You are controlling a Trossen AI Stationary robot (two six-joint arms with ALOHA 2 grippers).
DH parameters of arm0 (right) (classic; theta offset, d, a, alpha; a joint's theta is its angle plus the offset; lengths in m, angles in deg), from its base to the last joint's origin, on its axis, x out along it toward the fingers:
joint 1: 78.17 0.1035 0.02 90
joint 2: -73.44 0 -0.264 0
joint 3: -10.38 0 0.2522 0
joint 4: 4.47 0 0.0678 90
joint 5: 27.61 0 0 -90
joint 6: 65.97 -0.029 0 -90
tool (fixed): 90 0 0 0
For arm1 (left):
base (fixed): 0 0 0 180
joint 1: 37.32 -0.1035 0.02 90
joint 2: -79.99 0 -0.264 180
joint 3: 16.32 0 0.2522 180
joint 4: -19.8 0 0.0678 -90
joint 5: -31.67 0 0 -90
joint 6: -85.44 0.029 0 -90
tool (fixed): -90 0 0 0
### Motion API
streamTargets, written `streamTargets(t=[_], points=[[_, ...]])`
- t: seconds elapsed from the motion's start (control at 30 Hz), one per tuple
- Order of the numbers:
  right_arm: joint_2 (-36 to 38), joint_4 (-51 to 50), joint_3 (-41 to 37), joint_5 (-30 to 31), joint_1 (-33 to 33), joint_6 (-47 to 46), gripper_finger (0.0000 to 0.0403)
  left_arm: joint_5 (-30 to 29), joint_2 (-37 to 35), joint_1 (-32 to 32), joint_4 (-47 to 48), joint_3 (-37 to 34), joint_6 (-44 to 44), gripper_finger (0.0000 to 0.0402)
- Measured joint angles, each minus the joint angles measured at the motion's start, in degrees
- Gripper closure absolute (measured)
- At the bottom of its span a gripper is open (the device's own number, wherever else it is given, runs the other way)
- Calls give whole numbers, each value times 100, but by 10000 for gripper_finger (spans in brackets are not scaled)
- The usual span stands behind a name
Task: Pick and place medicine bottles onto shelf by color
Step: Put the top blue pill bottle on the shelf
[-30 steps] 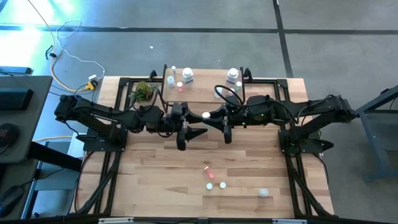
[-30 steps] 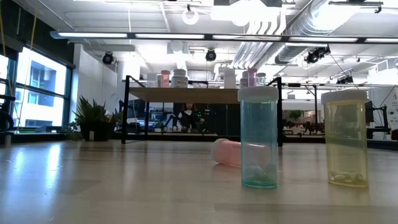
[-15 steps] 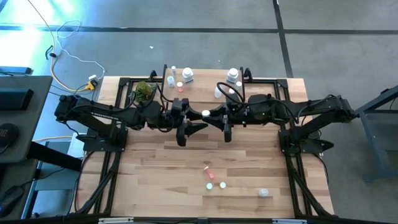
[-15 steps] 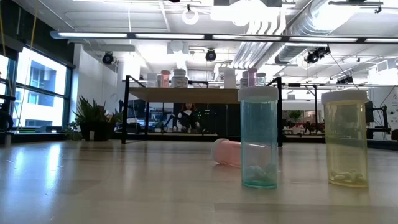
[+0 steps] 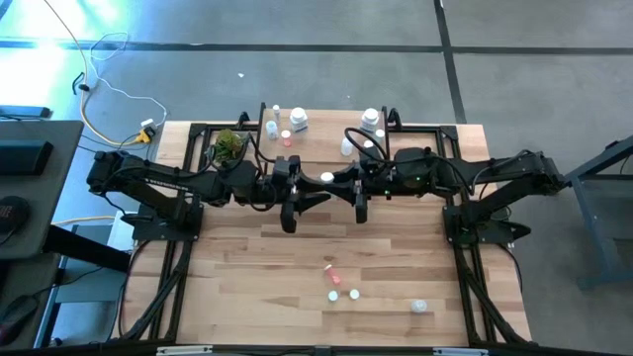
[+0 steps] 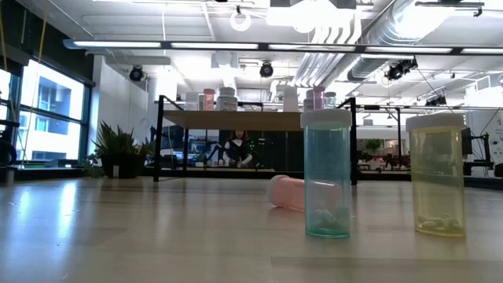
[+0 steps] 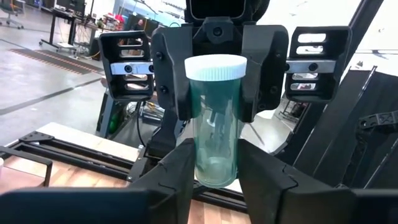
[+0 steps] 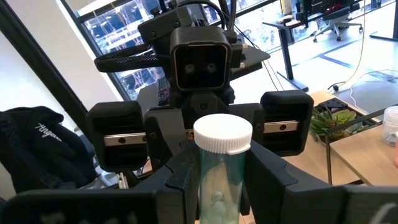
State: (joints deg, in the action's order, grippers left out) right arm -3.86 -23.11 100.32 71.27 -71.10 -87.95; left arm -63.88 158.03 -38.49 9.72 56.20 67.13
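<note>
Green bottle (image 7: pixel 215 121) sits pinched between both grippers above mid-table; left gripper (image 7: pixel 214 167) clamps its base; right gripper (image 8: pixel 217 180) grips it too.

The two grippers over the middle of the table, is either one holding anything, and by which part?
Both hold one green bottle: the left gripper at its base, the right gripper just below its white cap.

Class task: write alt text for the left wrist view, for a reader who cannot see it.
A clear green-tinted medicine bottle with a white cap stands upright between two facing robot grippers, both sets of jaws closed against it. Behind it are the other arm's dark wrist and a workshop.
</note>
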Motion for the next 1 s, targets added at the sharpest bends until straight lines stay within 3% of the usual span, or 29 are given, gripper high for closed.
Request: streamTargets(t=[0.5,1.0], points=[[0,-43,0,-8,2,0,301,0,0,0,28,1,16,310],[96,-1371,-4,-49,-8,306,178,-565,-4,0,980,7,828,310]])
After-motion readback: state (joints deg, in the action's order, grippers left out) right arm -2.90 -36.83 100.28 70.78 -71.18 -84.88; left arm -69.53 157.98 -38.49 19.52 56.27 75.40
